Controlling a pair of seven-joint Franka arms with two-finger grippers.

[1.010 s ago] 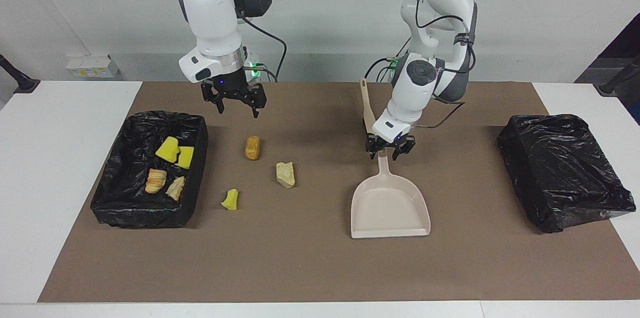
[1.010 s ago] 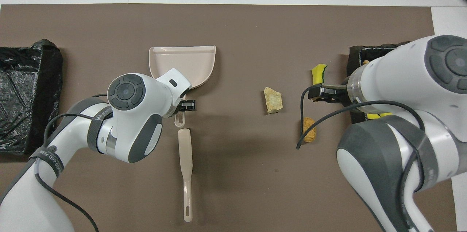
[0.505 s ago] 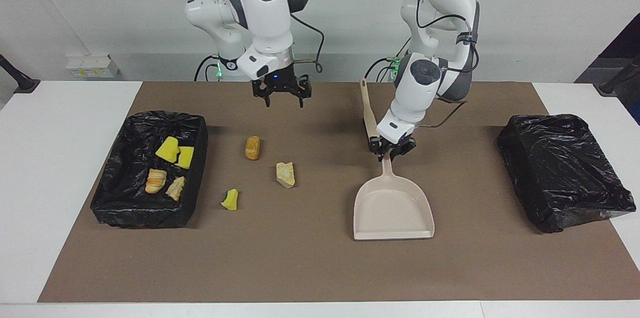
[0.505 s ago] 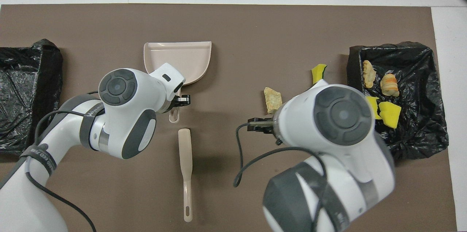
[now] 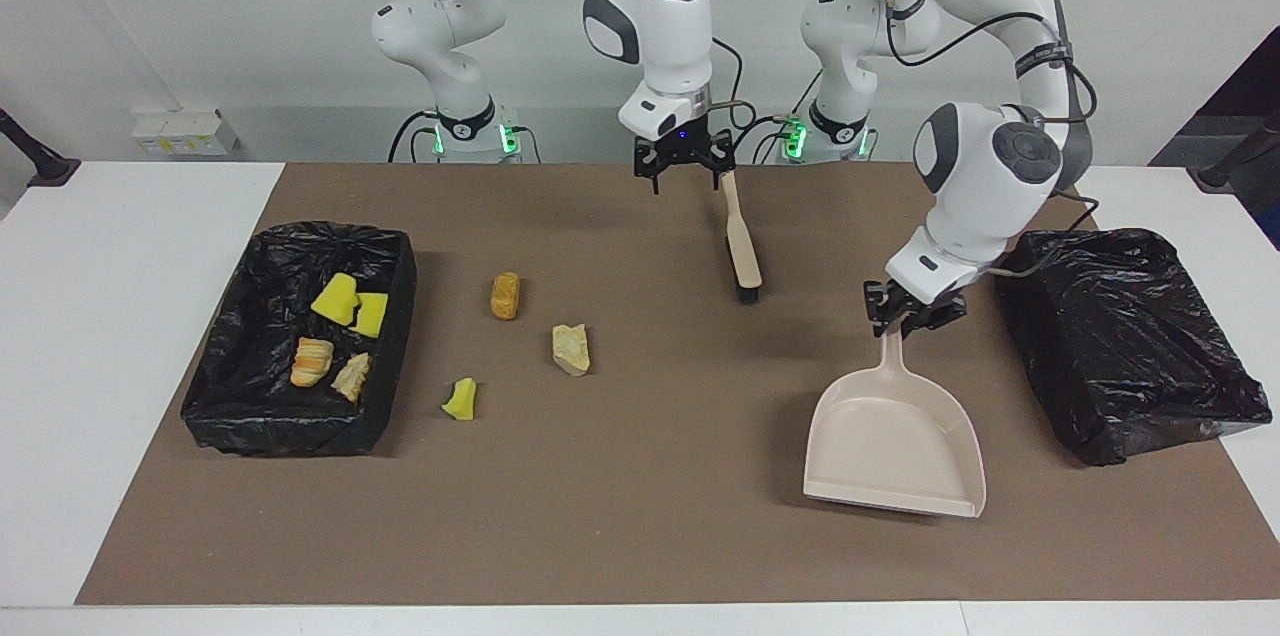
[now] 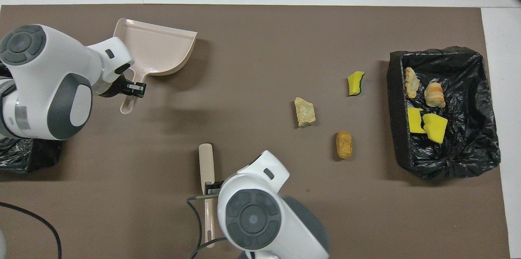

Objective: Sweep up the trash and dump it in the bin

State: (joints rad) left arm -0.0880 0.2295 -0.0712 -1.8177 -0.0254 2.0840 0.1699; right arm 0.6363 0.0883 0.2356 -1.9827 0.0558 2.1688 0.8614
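Holding: the dustpan (image 5: 893, 446) is gripped by its handle in the left gripper (image 5: 908, 314), jaws closed on the handle, the pan raised and tilted over the mat (image 5: 640, 536) beside the covered black bin (image 5: 1125, 341) at the left arm's end
Right gripper (image 5: 684, 163): hung over the handle end of the brush (image 5: 741, 241), jaws spread wide, nothing held
Brush: laid flat on the mat, near the robots, about mid-table
Trash on the mat: three chunks lie loose, a tan-orange lump (image 5: 505, 296) nearest the robots, a pale lump (image 5: 571, 349) farther out, a yellow sponge bit (image 5: 461, 399) farthest
Trash in the open bin (image 5: 395, 336): four chunks are seen inside, two yellow bits (image 5: 350, 306) and two bread-like lumps (image 5: 328, 368), at the right arm's end
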